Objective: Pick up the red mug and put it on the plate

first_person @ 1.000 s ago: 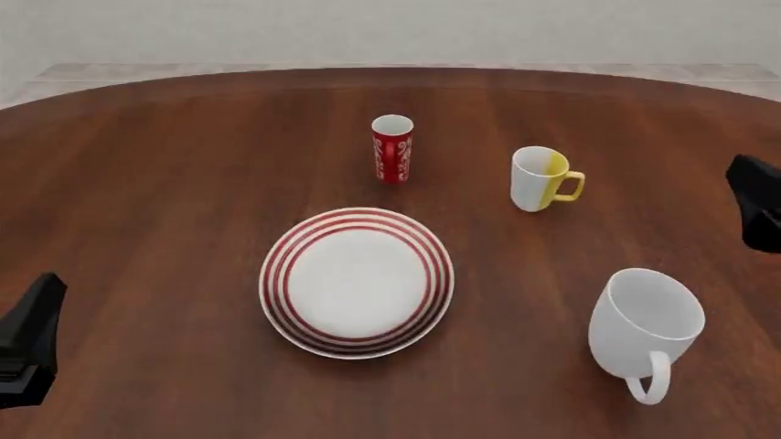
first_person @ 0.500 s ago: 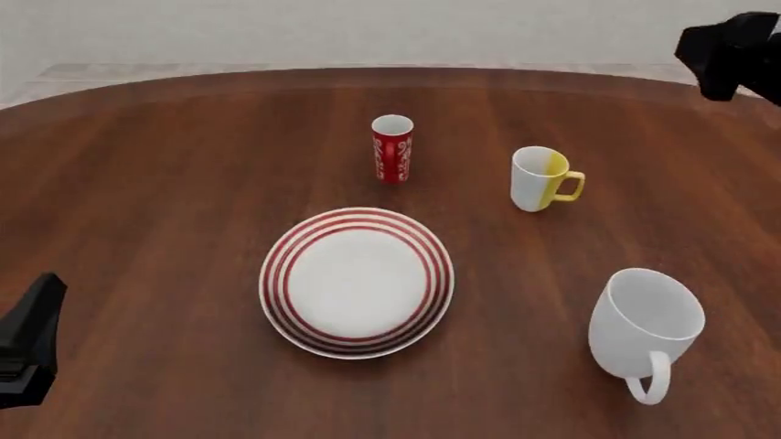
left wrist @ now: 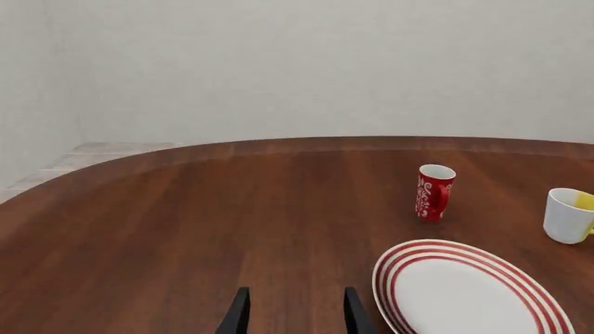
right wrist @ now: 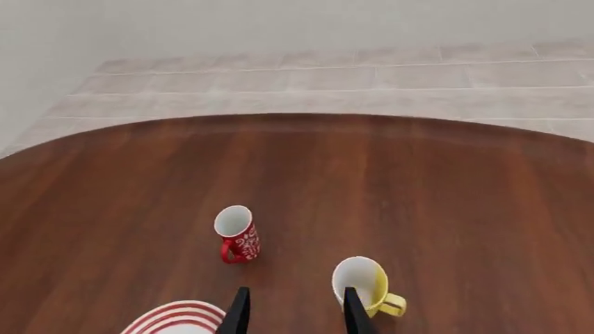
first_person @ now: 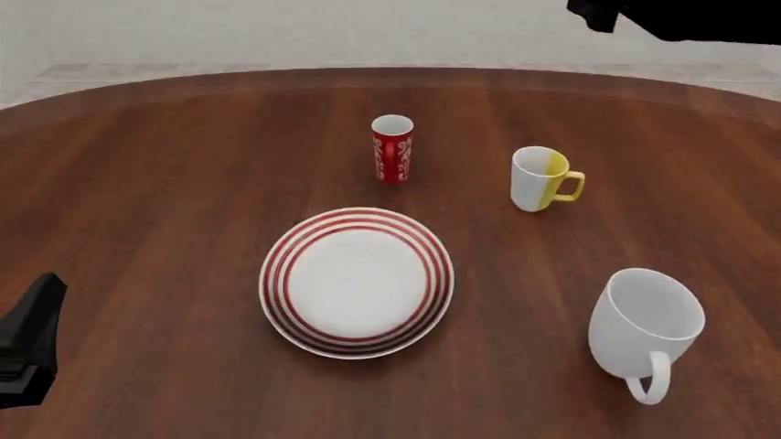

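red mug (first_person: 392, 148): you have it upright on the table (first_person: 159, 201), far side of the plate, well apart from both grippers. White inside shows at the rim. In the right wrist view (right wrist: 236, 234) a small red handle shows; the front view hides it.
plate (first_person: 357, 282): flat on the table, nearer you than the red mug, with a gap between them. Full in the front view; cut off by the frame edge in the left wrist view (left wrist: 464, 292) and only a sliver of rim in the right wrist view (right wrist: 182, 318).
left gripper (left wrist: 294, 316): only the two finger tips show in its wrist view, parted with bare table between them, gripping nothing. In the front view you see just a dark piece of it at the lower left corner (first_person: 27, 343), jaws not visible there.
right gripper (right wrist: 295, 313): tips alone show in its wrist view, spread apart, nothing held. It looks down on the red mug and the yellow-handled mug (right wrist: 364, 284). In the front view only a dark part of the arm (first_person: 683, 16) crosses the top right corner, mostly out of frame.
yellow-handled mug, front view (first_person: 540, 178): upright, to the right of the red mug, clear of it.
large white mug (first_person: 643, 329): near right of the table, upright, handle toward you.
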